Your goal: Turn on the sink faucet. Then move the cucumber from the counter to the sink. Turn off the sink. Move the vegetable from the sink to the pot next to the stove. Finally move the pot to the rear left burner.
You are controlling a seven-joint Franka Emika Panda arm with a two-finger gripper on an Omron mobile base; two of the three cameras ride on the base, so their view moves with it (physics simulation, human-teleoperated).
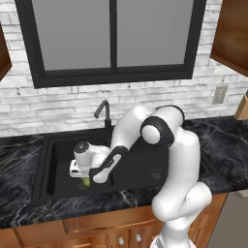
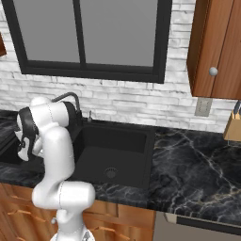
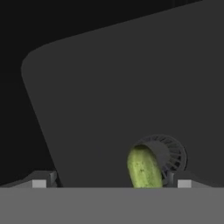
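The cucumber [image 3: 142, 168], short and yellowish-green, lies on the floor of the left basin of the black sink [image 1: 48, 145], its far end on the round drain [image 3: 168, 153]. My gripper [image 3: 111, 183] hangs low in that basin, open, with the cucumber between its fingertips [image 3: 183, 183], nearer the right one and untouched. From the left base view the gripper [image 1: 83, 176] points down right over the cucumber [image 1: 86, 182]. The black gooseneck sink faucet [image 1: 103, 112] stands behind the sink, also the faucet [image 2: 70, 99] past my arm. The pot and the stove are out of view.
Black marble counter [image 1: 19, 160] surrounds the sink and stretches wide to the right [image 2: 197, 160]. The right basin [image 2: 113, 150] has its own drain. A knife block [image 2: 233, 127] stands at the far right under a wooden wall cabinet [image 2: 216, 47]. A window sits above the faucet.
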